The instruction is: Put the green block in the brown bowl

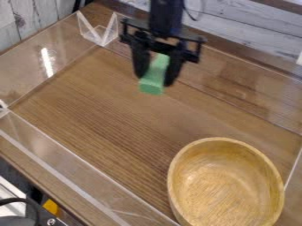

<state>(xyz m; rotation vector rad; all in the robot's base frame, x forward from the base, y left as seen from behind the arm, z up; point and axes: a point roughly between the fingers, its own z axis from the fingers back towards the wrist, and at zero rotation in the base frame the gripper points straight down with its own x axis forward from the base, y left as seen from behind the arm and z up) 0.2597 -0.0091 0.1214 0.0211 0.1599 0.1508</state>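
The green block [154, 76] hangs above the wooden table, held upright between the fingers of my black gripper [158, 69], which points straight down and is shut on it. The block's lower end sticks out below the fingertips. The brown bowl [227, 185] sits at the lower right, light tan wood with a thick rim and nothing inside it. My gripper is up and to the left of the bowl, well apart from it.
Clear plastic walls [48, 53] run along the left and front of the wooden table surface [106, 124]. A small clear bracket [97, 31] stands at the back left. A whitewashed plank wall lies behind.
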